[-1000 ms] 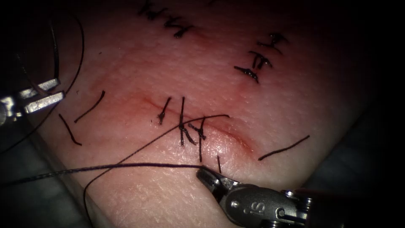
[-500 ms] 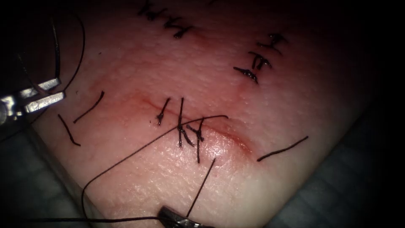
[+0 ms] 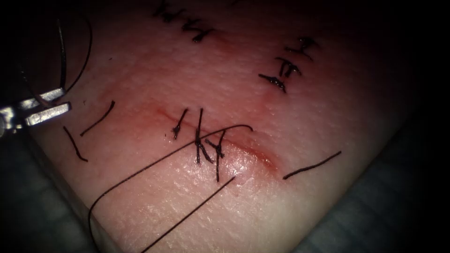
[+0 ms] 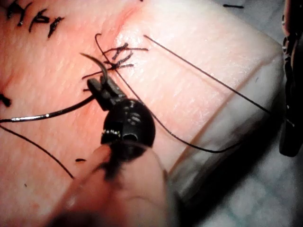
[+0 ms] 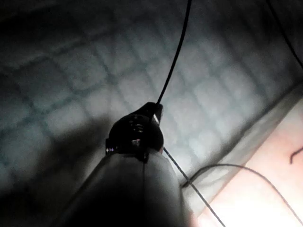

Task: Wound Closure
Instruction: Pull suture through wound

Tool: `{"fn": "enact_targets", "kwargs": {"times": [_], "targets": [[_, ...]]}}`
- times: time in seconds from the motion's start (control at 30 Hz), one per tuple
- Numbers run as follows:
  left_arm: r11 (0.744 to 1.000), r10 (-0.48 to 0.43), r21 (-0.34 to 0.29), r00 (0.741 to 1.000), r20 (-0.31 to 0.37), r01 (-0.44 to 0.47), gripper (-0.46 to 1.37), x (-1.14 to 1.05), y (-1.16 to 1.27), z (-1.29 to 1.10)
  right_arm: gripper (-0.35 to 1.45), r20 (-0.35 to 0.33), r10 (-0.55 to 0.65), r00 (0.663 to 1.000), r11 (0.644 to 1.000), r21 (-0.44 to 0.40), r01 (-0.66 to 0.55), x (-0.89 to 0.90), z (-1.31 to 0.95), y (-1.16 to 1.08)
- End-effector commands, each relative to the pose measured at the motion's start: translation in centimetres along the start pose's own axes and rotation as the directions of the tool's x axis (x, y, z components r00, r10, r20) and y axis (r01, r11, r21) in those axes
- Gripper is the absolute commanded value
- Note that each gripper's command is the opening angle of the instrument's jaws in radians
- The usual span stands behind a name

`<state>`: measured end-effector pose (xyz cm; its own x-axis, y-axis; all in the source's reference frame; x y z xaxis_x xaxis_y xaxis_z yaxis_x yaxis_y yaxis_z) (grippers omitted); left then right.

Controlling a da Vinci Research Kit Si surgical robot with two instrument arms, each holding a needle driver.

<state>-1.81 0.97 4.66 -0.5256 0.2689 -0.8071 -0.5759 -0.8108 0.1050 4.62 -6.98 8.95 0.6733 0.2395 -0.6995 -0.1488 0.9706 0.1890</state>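
My left tool (image 3: 47,103) sits off the tissue's left edge, far left of the cut (image 3: 255,152). Its jaws (image 4: 102,87) are shut on the curved needle (image 4: 97,64), which is held free above the tissue. The thread (image 3: 187,213) leaves the tissue just below the stitches (image 3: 201,140) and runs straight down and left. A second length of thread (image 3: 140,173) arcs from the cut's right part to the tissue's lower left edge. My right tool (image 5: 154,111) hangs over the gridded mat, off the tissue, shut on the thread (image 5: 173,61).
Cut ends of thread lie loose on the tissue, one to the right (image 3: 311,165) and two to the left (image 3: 96,119). Older stitch rows (image 3: 286,70) mark the far part. The tissue's edge drops to a gridded mat (image 3: 375,206) at the lower right.
My right tool has drawn back down and out of the endoscope view with the thread, pulling that length straight from the stitch. The left tool has stayed put.
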Motion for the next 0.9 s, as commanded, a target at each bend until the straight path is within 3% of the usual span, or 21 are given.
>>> {"fn": "enact_targets", "kwargs": {"times": [0.03,0.17,0.2,0.23,0.27,0.3,0.37,0.57,0.67,0.73,0.77,0.83,0.9], "targets": [[1.000,-0.001,-0.004,1.000,-0.001,0.001,-0.35,0.00,0.00,0.00,-0.35,0.003,-0.003,1.000,1.000,0.012,0.003,0.01,0.03,-0.02],[1.000,0.000,-0.006,1.000,-0.002,0.000,-0.35,-0.01,-0.01,-0.01,-0.30,-0.023,-0.032,0.999,0.999,0.038,0.033,0.02,0.13,0.02],[1.000,0.000,-0.007,1.000,-0.003,0.000,-0.35,-0.02,-0.02,-0.02,0.72,-0.070,-0.047,0.996,0.998,0.036,0.050,0.00,0.10,0.09],[1.000,0.000,-0.007,1.000,-0.003,0.000,-0.35,-0.02,-0.02,-0.02,1.16,-0.087,-0.052,0.995,0.998,0.042,0.055,0.00,0.07,0.13],[1.000,0.000,-0.007,1.000,-0.003,0.000,-0.35,-0.02,-0.02,-0.02,1.24,-0.090,-0.053,0.995,0.998,0.040,0.056,0.00,0.06,0.15],[1.000,0.006,-0.008,1.000,-0.004,-0.006,-0.35,-0.03,-0.03,-0.02,1.44,-0.098,-0.055,0.994,0.998,0.034,0.059,0.00,0.01,0.20],[1.000,0.006,-0.008,1.000,-0.005,-0.006,-0.35,-0.04,-0.04,-0.01,1.44,-0.131,-0.068,0.989,0.996,0.046,0.075,-0.03,-0.25,0.24],[1.000,0.007,-0.009,1.000,-0.005,-0.007,-0.35,-0.05,-0.04,0.00,1.44,-0.144,-0.069,0.987,0.997,0.018,0.072,-0.13,-0.99,0.18],[1.000,0.013,-0.008,1.000,-0.006,-0.013,-0.35,-0.05,-0.04,0.00,1.44,-0.140,-0.060,0.988,0.998,0.011,0.062,-0.22,-1.48,0.23],[1.000,0.013,-0.008,1.000,-0.006,-0.013,-0.35,-0.05,-0.04,0.00,1.42,-0.163,-0.039,0.986,0.999,0.013,0.042,-0.28,-1.97,0.35],[1.000,0.013,-0.008,1.000,-0.006,-0.013,-0.35,-0.05,-0.04,0.00,1.42,-0.167,-0.037,0.985,0.999,0.012,0.039,-0.29,-2.03,0.37],[1.000,0.013,-0.008,1.000,-0.006,-0.013,-0.35,-0.05,-0.04,0.00,1.38,-0.198,-0.027,0.980,1.000,-0.006,0.026,-0.35,-2.42,0.53],[1.000,0.013,-0.008,1.000,-0.006,-0.013,-0.35,-0.05,-0.03,0.00,1.32,-0.215,-0.037,0.976,0.999,-0.024,0.033,-0.42,-2.62,0.66]]}}
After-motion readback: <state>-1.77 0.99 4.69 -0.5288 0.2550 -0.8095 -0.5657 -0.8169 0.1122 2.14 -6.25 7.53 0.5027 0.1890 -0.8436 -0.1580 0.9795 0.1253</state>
